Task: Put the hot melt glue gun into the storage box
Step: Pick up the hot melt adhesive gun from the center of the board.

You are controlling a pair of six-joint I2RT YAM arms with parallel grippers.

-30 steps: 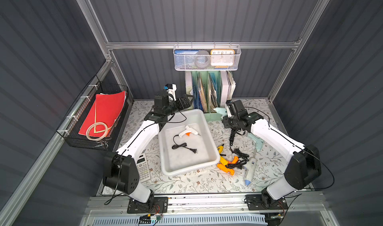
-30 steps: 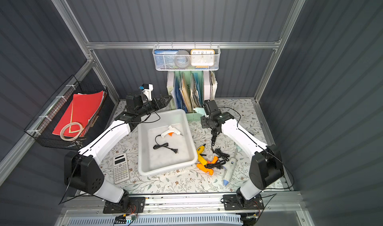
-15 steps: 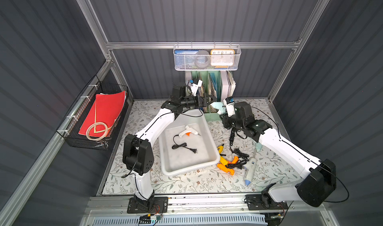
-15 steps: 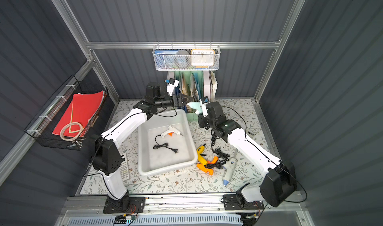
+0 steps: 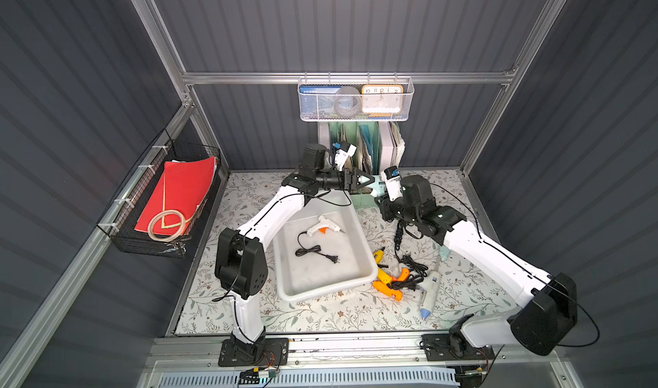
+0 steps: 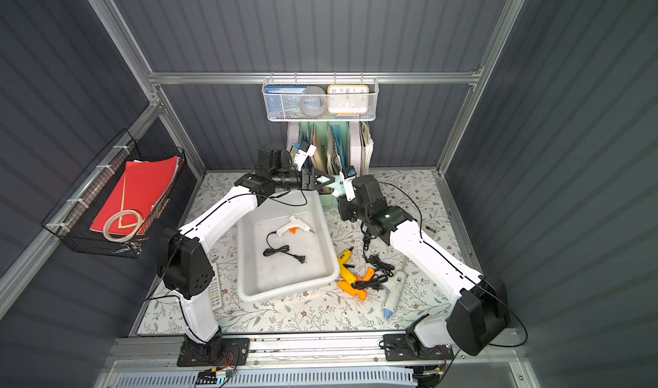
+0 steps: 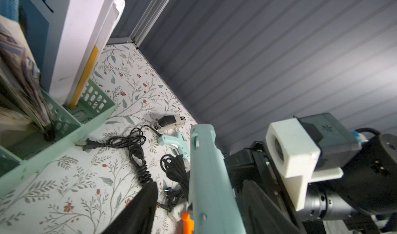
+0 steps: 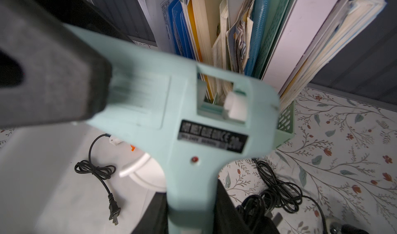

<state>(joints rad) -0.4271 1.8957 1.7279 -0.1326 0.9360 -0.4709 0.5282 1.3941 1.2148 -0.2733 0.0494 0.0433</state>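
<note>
Storage box (image 5: 320, 292) centre of both top views, white glue gun (image 5: 322, 224) with cord lying inside. Left gripper (image 5: 368, 184) over box's upper-right corner, fingers straddling the barrel of mint hot melt glue gun (image 8: 171, 123); clamped or not, can't tell. Right gripper (image 8: 191, 213) pinched tight on its handle. Gun airborne near that corner, not in box.
</note>
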